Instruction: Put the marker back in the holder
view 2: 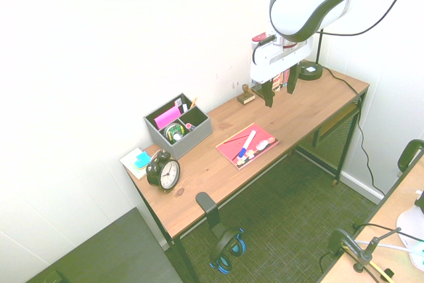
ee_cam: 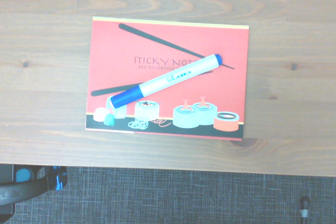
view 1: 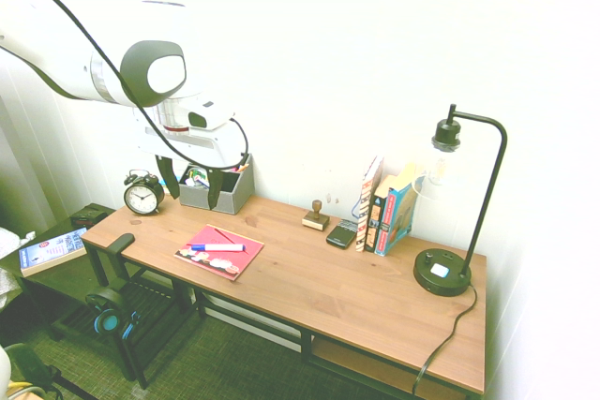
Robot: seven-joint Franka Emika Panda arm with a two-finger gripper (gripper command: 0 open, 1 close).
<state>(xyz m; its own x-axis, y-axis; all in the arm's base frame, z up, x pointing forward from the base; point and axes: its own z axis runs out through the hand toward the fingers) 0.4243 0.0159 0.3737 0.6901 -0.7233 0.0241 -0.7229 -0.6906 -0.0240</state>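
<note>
The marker (view 1: 217, 247) (view 2: 244, 144) (ee_cam: 165, 80) has a white barrel and a blue cap, and it lies flat on a red sticky-note booklet (view 1: 219, 251) (view 2: 246, 144) (ee_cam: 166, 77) near the desk's front edge. The grey holder (view 1: 217, 186) (view 2: 178, 125) stands at the back of the desk by the wall, next to a black alarm clock (view 1: 143, 194) (view 2: 163, 171). My gripper (view 1: 192, 187) (view 2: 279, 91) hangs open high above the desk, well over the booklet, with nothing between its fingers.
A desk lamp (view 1: 456, 213), a row of books (view 1: 386, 209), a phone (view 1: 341, 232) and a small wooden stamp (view 1: 316, 216) (view 2: 246, 93) stand along the back right. Headphones (view 1: 114, 313) (view 2: 226, 246) hang on a hook at the desk's end. The holder contains pink notes, tape and pencils.
</note>
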